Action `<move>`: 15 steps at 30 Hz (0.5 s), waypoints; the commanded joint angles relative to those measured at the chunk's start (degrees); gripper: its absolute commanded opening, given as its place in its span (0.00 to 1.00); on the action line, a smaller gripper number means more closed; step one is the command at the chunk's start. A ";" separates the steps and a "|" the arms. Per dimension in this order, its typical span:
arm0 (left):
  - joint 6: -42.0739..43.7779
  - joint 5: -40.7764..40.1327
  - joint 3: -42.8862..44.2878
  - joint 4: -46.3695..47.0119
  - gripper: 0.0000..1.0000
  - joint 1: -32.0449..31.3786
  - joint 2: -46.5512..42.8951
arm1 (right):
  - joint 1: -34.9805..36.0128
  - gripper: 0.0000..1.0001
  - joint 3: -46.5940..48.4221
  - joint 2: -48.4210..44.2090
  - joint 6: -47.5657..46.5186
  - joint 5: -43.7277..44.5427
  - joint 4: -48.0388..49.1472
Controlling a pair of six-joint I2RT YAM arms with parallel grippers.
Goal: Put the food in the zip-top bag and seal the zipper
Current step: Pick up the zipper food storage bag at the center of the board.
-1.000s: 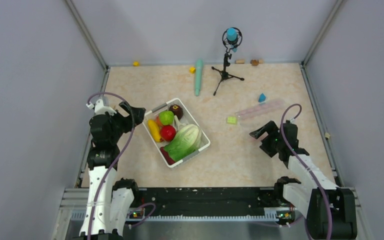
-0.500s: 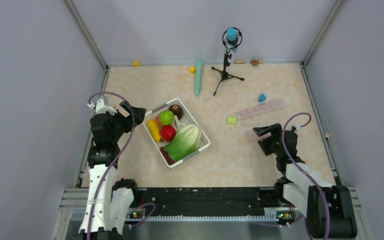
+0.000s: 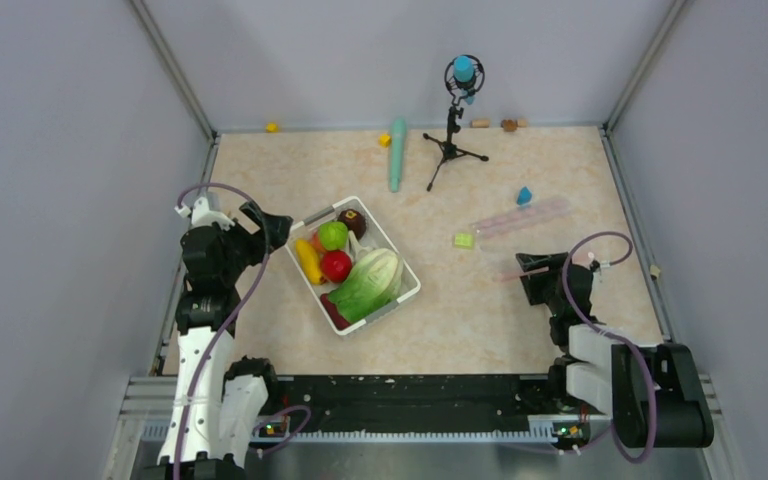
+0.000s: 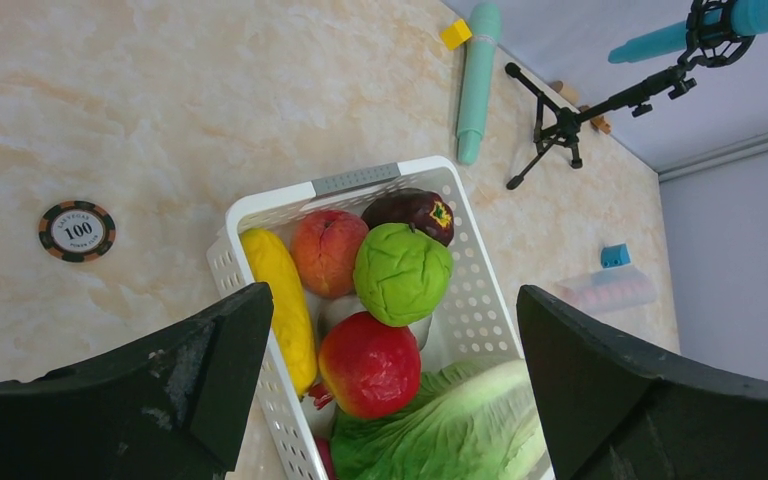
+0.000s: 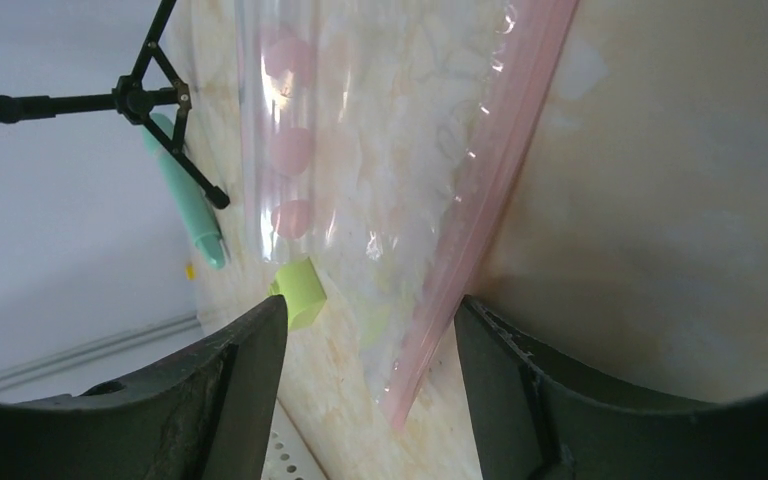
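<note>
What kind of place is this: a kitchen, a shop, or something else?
Probably a robot test cell in a laboratory: plain grey walls enclose the tabletop, a microphone on a tripod stands at the back, and the basket holds only toy food.

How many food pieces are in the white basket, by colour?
Green: 2, green apple and cabbage
Red: 1, red apple
Yellow: 1, corn-like piece
Orange: 1, orange piece
Maroon: 2, root and dark red piece
Whitish: 1, whitish piece, mostly hidden
Total: 8 visible
</note>
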 commanded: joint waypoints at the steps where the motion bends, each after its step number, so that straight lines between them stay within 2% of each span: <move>1: -0.26 -1.58 0.48 2.06 0.97 -0.08 -0.10 | -0.19 0.60 -2.83 1.83 1.28 6.91 -5.39; 7: -0.27 -2.21 0.49 1.96 0.97 -0.06 0.43 | -0.22 0.48 -2.61 1.49 1.14 9.09 -5.97; 12: -0.13 -2.33 0.64 1.89 0.97 -0.08 0.98 | -0.23 0.25 -1.92 2.38 -0.21 10.18 -5.97; 15: -0.15 -2.26 0.72 1.78 0.97 -0.06 1.01 | -0.22 0.06 -1.41 2.70 -1.60 10.72 -6.62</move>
